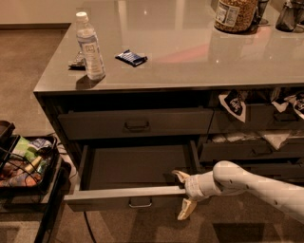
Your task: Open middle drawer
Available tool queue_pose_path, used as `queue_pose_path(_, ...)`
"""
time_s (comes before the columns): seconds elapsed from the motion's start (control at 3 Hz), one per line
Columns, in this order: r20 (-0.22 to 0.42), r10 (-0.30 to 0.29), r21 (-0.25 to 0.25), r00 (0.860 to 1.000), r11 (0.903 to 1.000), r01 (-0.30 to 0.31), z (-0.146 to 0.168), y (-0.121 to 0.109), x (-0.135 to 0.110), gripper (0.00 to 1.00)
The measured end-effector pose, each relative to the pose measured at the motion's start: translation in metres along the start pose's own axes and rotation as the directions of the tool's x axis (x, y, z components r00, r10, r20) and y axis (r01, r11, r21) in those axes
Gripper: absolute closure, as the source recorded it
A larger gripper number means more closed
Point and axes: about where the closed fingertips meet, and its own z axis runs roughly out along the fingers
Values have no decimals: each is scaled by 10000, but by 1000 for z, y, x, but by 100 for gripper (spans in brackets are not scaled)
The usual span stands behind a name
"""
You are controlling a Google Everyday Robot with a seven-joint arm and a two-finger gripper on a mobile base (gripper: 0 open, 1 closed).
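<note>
A pale, cream-coloured two-finger tool (181, 196) sits at the lower centre, at the end of a white, rounded robot arm (247, 182) that reaches in from the lower right. Its fingers are spread apart: the upper finger (179, 176) lies just behind the right end of a drawer front, and the lower finger (185, 210) hangs in front of and below it, so the front panel passes between them. That panel belongs to the wide, shallow dark-grey middle drawer (107, 195), which stands open, extending left from the tool, with its bare grey floor in view. Its small rectangular pull handle (140, 203) is at the middle of the front, a little left of the tool and apart from it. Directly above, a dark-grey top drawer with the same handle (137, 124) is closed. To the right of the tool are more dark drawers, partly open, with black-and-white snack bags (232, 103) poking out. On the glossy grey desk (190, 52) above stand a clear plastic water bottle with a white cap (90, 46) near the left front corner, a small dark-blue wrapped packet (131, 57) just to its right, and a large brown-filled jar (232, 14) at the far right. At the lower left, beside the desk, is a black wire cart holding colourful packets (23, 163).
</note>
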Motion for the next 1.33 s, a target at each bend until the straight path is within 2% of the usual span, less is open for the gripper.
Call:
queue_pose_path(0.33, -183, -79, -117, 9998, 9999, 77, -2, 3, -3, 0)
queue_pose_path(0.67, -956, -320, 129, 9949, 9994, 334, -37, 19, -10, 0)
queue_pose_path(1.0, -1718, -1404, 962, 9751, 9827, 1584, -95, 44, -44, 0)
queue_pose_path(1.33, -1706, -1411, 948, 9752, 9827, 1588, -94, 44, -44, 0)
